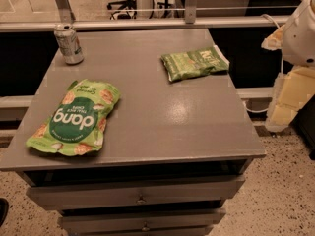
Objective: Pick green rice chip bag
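Observation:
The green rice chip bag (76,119) lies flat on the front left of the grey cabinet top (162,117). It is a large light-green pouch with a dark green oval, white "dang" lettering and pictures of golden chips. My arm hangs at the right edge of the view, off the side of the cabinet. Its pale gripper (285,107) is far to the right of the bag, beyond the cabinet's right edge, and holds nothing that I can see.
A smaller, darker green flat packet (194,64) lies at the back right of the top. A drink can (68,44) stands at the back left corner. Drawers (138,198) sit below the front edge. A rail and office chairs are behind.

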`<state>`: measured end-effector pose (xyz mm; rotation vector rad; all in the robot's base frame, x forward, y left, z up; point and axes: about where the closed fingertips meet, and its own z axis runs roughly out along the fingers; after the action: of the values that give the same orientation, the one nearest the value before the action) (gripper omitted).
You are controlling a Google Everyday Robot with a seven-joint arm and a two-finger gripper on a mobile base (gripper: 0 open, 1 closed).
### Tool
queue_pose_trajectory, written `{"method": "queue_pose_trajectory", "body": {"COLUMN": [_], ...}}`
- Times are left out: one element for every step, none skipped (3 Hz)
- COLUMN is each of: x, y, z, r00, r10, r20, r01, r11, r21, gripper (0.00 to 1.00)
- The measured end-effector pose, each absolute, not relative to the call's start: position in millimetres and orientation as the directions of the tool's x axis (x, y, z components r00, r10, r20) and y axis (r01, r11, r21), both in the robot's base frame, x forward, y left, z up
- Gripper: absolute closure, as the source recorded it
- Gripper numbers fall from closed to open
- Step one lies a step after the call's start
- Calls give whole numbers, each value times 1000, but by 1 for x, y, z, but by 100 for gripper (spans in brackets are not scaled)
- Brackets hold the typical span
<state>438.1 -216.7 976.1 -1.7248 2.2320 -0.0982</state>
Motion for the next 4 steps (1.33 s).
{"method": "queue_pose_trajectory", "body": {"x": [438,444,469,512], "y": [-217,-211,-175,-114], "z": [976,975,956,936], "r00": [-222,-205,-172,-108], "r10": [-953,-948,-926,-879], "r20": [-207,-242,-335,-465], "r01": [-931,-933,-943,-957], "r11": [270,265,253,218], "r21": [-245,-246,-215,-192], "gripper": [0,0,0,0]}}
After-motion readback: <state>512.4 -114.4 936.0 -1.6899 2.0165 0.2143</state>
